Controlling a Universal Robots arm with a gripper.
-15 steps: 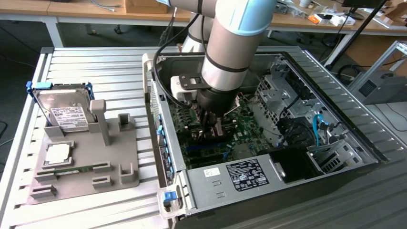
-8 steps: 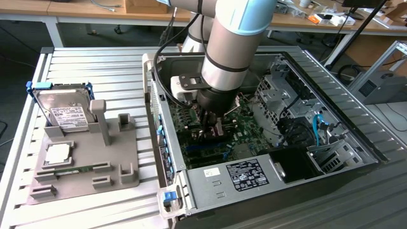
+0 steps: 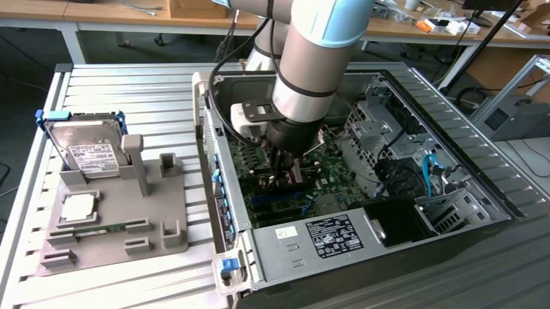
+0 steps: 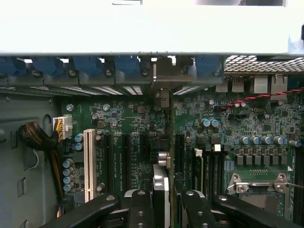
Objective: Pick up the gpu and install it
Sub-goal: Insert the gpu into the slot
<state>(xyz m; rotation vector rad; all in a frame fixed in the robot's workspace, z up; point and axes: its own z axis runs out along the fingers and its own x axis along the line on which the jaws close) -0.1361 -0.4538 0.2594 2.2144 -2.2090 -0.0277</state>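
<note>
Item: gpu (image 4: 160,187), 1 thin card seen edge-on in the wrist view, with a silver metal part along its upper edge. Location: inside the open computer case (image 3: 225,193), standing on edge above the green motherboard (image 4: 137,118), in line with the dark expansion slots (image 4: 128,161) that run beside 1 white slot (image 4: 89,164). Progress, as judged: the pick-up is done, since the card is in the grip and inside the case, well apart from the gray holder tray (image 3: 112,248) on the slatted table (image 3: 129,90), where 1 hard drive (image 3: 86,151) stands upright at the back. The install is under way but not shown complete. The card's lower edge is hidden beneath its own body, so it cannot be told whether it has entered a slot or hangs just above one, and no seating or fastening can be confirmed. Gripper (image 4: 166,204): 1 unit, reaching down into the case over the middle of the board in the exterior view. The jaws are roughly a third spread and pinch the card between 2 black fingers (image 4: 141,209), 1 on each face. Nothing else is held, and the fingers are clear of the board itself.
</note>
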